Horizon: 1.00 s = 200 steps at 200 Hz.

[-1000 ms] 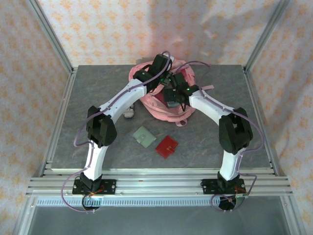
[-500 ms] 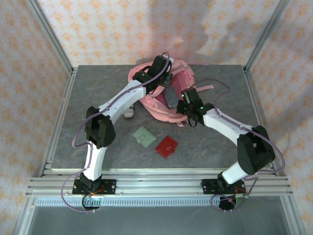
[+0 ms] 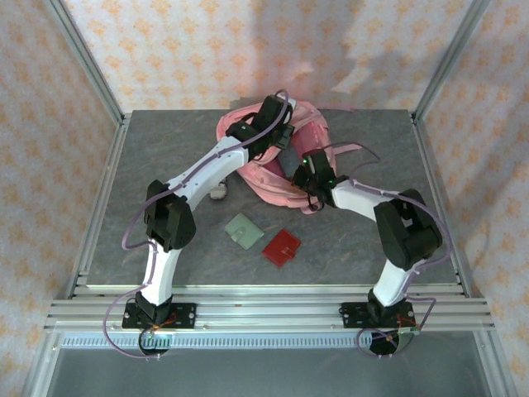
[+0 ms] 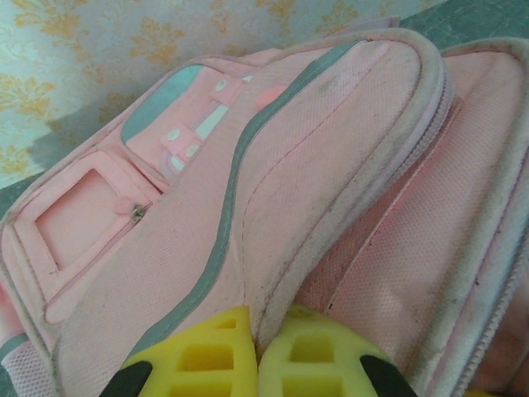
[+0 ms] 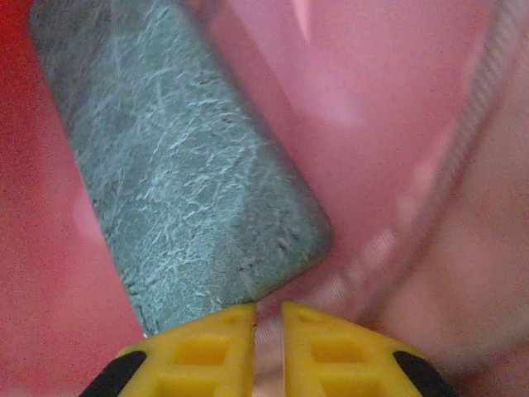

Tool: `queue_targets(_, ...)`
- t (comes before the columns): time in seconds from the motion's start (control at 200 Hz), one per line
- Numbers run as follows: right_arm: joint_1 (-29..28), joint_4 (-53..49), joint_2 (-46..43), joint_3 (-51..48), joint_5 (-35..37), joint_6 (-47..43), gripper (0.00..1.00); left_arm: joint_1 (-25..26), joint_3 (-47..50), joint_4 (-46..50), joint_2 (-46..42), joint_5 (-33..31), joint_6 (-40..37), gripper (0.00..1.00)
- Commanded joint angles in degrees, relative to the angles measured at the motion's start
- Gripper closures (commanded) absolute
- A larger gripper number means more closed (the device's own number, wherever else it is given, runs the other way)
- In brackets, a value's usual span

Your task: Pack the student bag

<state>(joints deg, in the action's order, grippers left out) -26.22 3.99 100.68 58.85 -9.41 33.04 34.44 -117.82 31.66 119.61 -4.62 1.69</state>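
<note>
The student bag [image 3: 258, 169], a pink backpack, lies open at the back of the table. In the left wrist view its front pockets and grey trim [image 4: 223, 240] show. My left gripper [image 4: 258, 327] is shut on the bag's upper zip edge and holds the flap up [image 3: 279, 132]. A grey-green flat slab [image 5: 182, 165] lies inside the bag's pink lining [image 3: 285, 165]. My right gripper [image 5: 269, 318] is at the bag's near rim [image 3: 307, 175], just below the slab. Its yellow fingers are almost together, with a pale strip of the bag's zip edge between them.
On the grey tabletop [image 3: 165, 165] in front of the bag lie a green square pad [image 3: 245, 231] and a red square pad [image 3: 282, 246]. A small white object [image 3: 218, 192] sits beside the left arm. Metal frame posts and patterned walls enclose the table.
My right gripper left the grey-green slab inside the bag, came down, then closed at the bag's near rim. The left gripper has stayed put on the flap.
</note>
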Motion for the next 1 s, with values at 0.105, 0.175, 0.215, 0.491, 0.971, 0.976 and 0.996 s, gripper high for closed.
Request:
queue_targets(0.105, 2.44, 16.97, 6.59, 4.98, -1.41, 5.69, 0.83, 1.66, 1.25, -6.88, -6.66, 1.93, 3.17, 1.0)
queue_targets(0.175, 2.65, 17.19, 9.86, 8.1, -2.55, 6.11, 0.82, 1.98, 2.03, -7.14, -6.76, 2.54, 3.64, 1.0)
queue_targets(0.215, 2.65, 18.09, 11.69, 9.5, -3.65, 6.46, 0.82, 2.12, 2.38, -7.22, -6.87, 2.73, 3.81, 1.0)
queue_targets(0.491, 2.74, 34.3, 21.27, 15.45, -17.4, 14.68, 0.78, 3.01, 3.21, -7.84, -6.5, 3.49, 4.89, 1.0)
queue_targets(0.971, 4.24, 16.11, -18.01, -18.26, -6.91, 1.83, 0.37, 3.03, 5.68, -8.1, -6.04, 1.38, 8.64, 0.96)
queue_targets(0.976, 4.24, 15.86, -18.57, -18.69, -6.7, 1.76, 0.37, 3.02, 5.76, -8.1, -6.09, 1.38, 8.75, 0.96)
queue_targets(0.996, 4.24, 14.74, -20.66, -19.99, -6.2, 1.34, 0.36, 3.01, 5.97, -8.18, -6.25, 1.6, 9.19, 0.93)
